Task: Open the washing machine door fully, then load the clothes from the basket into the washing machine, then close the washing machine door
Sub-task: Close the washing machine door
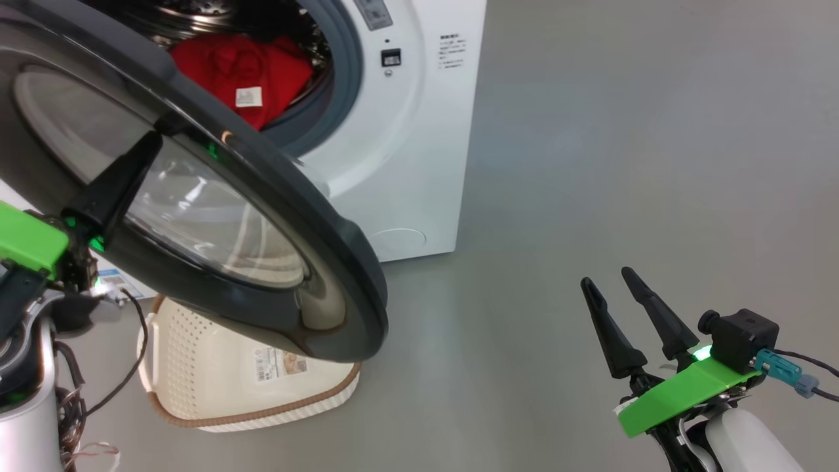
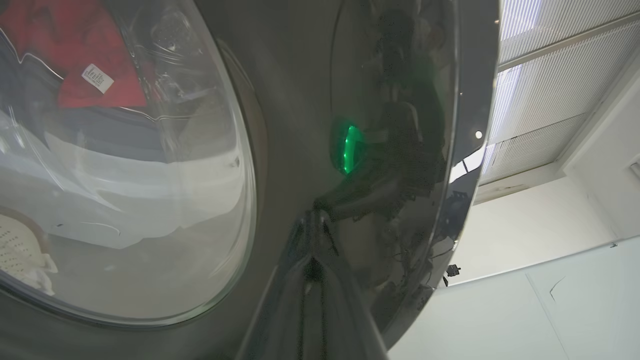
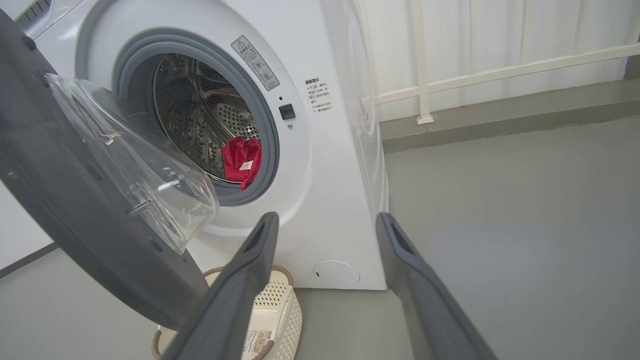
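Round black washing machine door (image 1: pixel 347 262): glossy plastic; its bulging window (image 1: pixel 210 223): clear smooth glass. White box-shaped washing machine (image 1: pixel 419 144): smooth semi-gloss casing; perforated shiny steel drum (image 3: pixel 200 115); matt grey rubber seal (image 3: pixel 268 135). Red clothes (image 1: pixel 242 65): cloth. Cream perforated basket (image 1: pixel 210 367): matt plastic, brown woven-look rim. Grey floor (image 1: pixel 623 164): smooth, matt

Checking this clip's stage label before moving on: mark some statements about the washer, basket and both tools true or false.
1. The bright red clothes lie in the steel drum of the white front-loading washing machine. True.
2. The cream perforated plastic basket holds red garments. False: its visible part shows just a sticker on its floor.
3. The round black glass-windowed door is closed. False: it stands partly open.
4. The left tool is shut, touching the door's outer face. True.
5. The right tool grips the door rim. False: it is open, empty, apart from the machine.
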